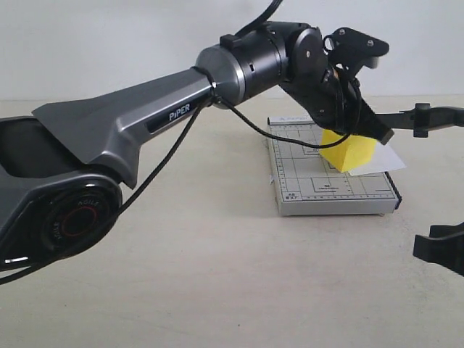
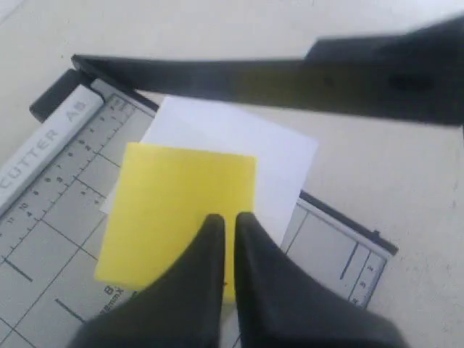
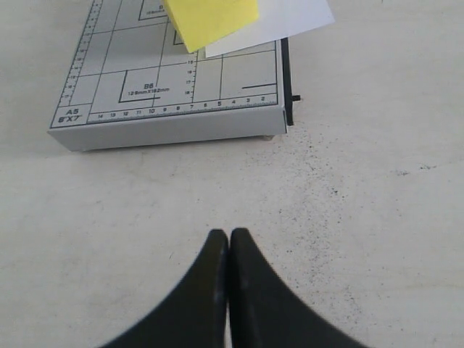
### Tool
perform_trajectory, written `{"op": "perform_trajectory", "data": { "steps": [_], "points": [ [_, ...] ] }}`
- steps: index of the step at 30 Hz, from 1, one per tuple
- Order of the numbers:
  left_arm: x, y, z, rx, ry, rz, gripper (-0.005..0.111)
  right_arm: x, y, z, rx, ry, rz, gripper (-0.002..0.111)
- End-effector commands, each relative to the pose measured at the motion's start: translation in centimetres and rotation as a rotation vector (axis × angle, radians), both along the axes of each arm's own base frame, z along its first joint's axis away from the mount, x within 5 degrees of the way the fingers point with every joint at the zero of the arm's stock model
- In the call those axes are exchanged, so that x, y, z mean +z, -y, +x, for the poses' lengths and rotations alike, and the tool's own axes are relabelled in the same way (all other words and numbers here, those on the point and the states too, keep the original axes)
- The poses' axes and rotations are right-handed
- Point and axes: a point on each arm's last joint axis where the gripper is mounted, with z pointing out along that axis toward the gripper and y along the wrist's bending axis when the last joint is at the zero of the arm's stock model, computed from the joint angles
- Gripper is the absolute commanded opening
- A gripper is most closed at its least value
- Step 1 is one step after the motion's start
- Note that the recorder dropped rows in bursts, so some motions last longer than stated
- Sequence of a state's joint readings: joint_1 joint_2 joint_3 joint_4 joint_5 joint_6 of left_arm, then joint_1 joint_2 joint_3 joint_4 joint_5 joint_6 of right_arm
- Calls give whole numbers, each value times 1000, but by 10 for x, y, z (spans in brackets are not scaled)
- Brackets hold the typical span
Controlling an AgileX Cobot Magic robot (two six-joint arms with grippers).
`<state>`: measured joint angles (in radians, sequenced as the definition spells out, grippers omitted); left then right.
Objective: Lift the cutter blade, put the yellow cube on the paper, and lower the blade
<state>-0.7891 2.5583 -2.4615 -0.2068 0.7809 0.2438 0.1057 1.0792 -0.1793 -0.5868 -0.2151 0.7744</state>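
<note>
The yellow cube stands on the white paper, which lies on the grey gridded cutter base and overhangs its blade-side edge. The cutter blade is raised, slanting above the paper with nothing holding it. My left gripper hovers just over the cube's top, shut, with only a thin slit between its fingers and nothing in them. My right gripper is shut over bare table in front of the cutter.
The left arm's grey body and its cable stretch across the table toward the cutter. Pale tabletop surrounds the base.
</note>
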Motion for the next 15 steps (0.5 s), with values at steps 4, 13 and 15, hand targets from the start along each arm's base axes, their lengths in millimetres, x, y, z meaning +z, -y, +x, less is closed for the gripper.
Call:
{"op": "perform_trajectory", "data": {
  "steps": [4, 13, 15],
  "points": [
    [47, -3, -2, 94, -14, -177, 4, 0, 1, 0, -5, -2, 0, 0],
    [96, -8, -10, 84, 76, -277, 4, -1, 1, 0, -3, -7, -11, 0],
    [107, -10, -11, 104, 80, -314, 4, -2, 2, -1, -8, -19, -18, 0]
  ]
}}
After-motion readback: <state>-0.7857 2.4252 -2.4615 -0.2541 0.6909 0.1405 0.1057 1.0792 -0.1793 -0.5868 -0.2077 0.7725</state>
